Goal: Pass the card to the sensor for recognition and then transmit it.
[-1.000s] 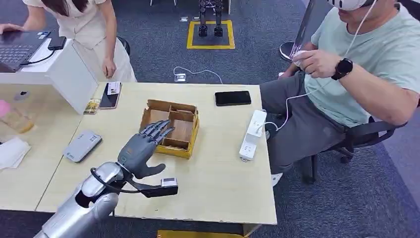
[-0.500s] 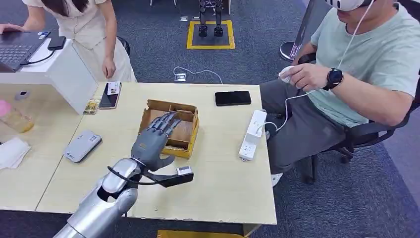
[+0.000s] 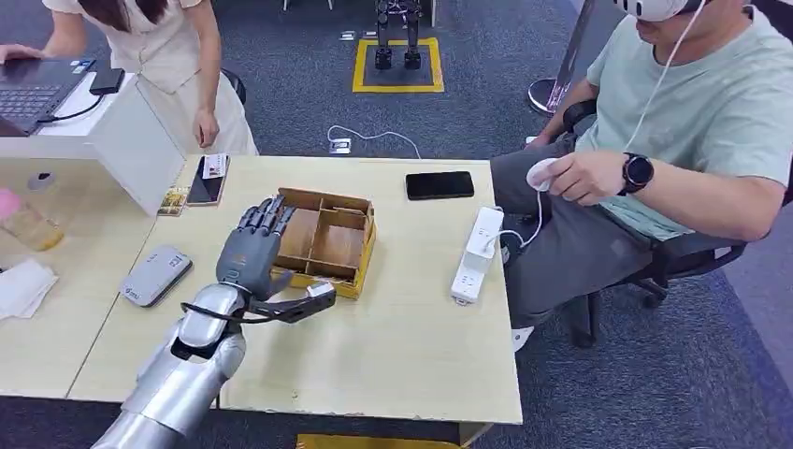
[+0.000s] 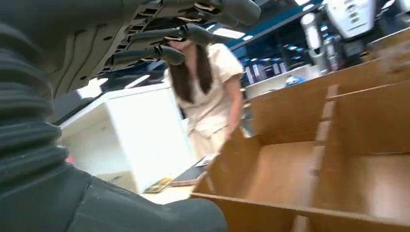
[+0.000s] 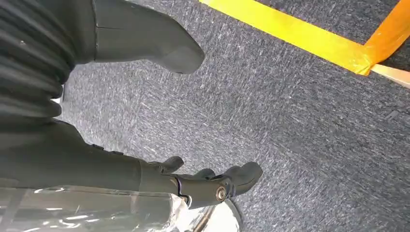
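Your left hand (image 3: 251, 248) hovers empty, fingers straight and apart, at the 9 o'clock wall of the box (image 3: 348, 273). The probable card (image 3: 215, 166) lies at 11 o'clock on a phone (image 3: 200, 190). Expect it to be thin, stiff and light; pinch its edges.

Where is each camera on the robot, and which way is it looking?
Head view: high on the robot, looking forward and down at the table, with the left arm and left robot hand at the cardboard box.
Left wrist view: behind the left robot hand, looking low across the box toward a person in a light dress.
Right wrist view: on the hanging right arm, looking down at grey carpet and yellow tape, past the right robot hand.
Head and left wrist views share the box and that person.
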`<state>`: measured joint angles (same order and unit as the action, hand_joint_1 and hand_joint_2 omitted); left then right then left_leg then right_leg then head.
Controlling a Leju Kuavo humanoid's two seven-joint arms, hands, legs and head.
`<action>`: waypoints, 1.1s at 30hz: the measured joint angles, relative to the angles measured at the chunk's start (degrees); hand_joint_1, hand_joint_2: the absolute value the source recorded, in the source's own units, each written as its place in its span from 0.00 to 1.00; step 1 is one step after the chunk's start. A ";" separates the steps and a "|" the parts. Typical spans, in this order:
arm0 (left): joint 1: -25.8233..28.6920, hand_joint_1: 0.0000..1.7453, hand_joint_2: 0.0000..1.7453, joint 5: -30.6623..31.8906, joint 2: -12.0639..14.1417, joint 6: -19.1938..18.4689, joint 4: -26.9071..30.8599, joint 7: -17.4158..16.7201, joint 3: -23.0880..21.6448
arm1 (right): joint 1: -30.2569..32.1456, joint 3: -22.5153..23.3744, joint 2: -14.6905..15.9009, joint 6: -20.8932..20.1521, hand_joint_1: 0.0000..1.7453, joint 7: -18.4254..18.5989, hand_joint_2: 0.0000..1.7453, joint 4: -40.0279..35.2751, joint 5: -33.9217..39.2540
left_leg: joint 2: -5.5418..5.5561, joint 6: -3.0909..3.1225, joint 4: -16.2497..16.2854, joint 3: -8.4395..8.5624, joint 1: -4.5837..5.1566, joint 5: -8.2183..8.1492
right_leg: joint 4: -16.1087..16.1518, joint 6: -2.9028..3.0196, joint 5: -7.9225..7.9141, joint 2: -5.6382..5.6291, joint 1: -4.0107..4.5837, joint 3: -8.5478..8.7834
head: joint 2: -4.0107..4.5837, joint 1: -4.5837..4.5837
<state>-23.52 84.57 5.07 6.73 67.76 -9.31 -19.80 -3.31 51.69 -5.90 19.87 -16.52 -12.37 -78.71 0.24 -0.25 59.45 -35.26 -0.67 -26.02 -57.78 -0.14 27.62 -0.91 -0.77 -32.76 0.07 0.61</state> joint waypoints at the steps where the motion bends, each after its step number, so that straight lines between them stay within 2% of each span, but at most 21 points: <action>1: 0.00 0.00 1.00 0.20 0.00 0.00 -0.28 0.00 0.70 | 0.00 0.02 0.00 0.00 0.00 0.00 1.00 0.00 -0.02 | 0.00 0.00 0.00 0.00 0.00 0.00 | 0.00 -0.01 0.00 0.00 0.00 0.00 | 0.00 -0.02; 9: 0.15 0.00 1.00 1.94 0.04 0.20 -2.66 0.02 7.27 | -0.01 0.61 0.00 -0.07 0.00 -0.33 1.00 -0.09 -0.78 | 0.00 0.00 0.00 -0.01 0.01 0.00 | 0.00 -0.02 0.01 0.00 0.00 0.00 | 0.00 -0.02; 14: 0.52 0.00 1.00 2.82 0.02 0.35 -3.67 1.00 9.63 | -0.02 1.22 0.00 -0.07 0.00 -0.33 1.00 -0.17 -1.03 | 0.01 0.00 0.00 -0.01 0.01 0.00 | 0.00 -0.02 0.01 0.01 0.00 0.01 | -0.02 -0.02; 23: 0.80 0.00 1.00 3.17 0.04 0.26 -4.52 3.76 10.58 | -0.06 1.46 0.00 -0.04 0.00 -0.48 1.00 -0.31 -1.53 | 0.01 0.00 0.00 -0.01 0.01 0.00 | 0.00 -0.02 0.01 0.02 0.00 0.01 | 0.00 0.00; 29: 2.10 0.00 1.00 -1.51 0.50 0.00 -4.44 8.10 10.82 | -0.07 2.14 0.00 0.00 0.00 -0.48 1.00 -0.37 -1.73 | 0.01 0.00 0.00 -0.01 0.01 0.00 | 0.00 -0.02 0.01 0.01 0.00 0.01 | -0.02 -0.02; 33: 2.89 0.00 1.00 -3.70 1.49 -0.77 -3.82 9.84 11.03 | -0.06 2.58 0.00 0.00 0.00 -0.48 1.00 -0.37 -1.88 | 0.01 0.00 -0.01 -0.01 0.00 0.00 | 0.00 -0.02 0.02 0.02 0.00 0.01 | -0.02 0.00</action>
<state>-20.62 80.87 6.56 5.97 63.93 0.53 -8.76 -3.37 54.27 -5.90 19.87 -17.00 -12.74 -80.59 0.25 -0.25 59.44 -35.27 -0.66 -26.02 -57.79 -0.16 27.63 -0.89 -0.76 -32.75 0.04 0.61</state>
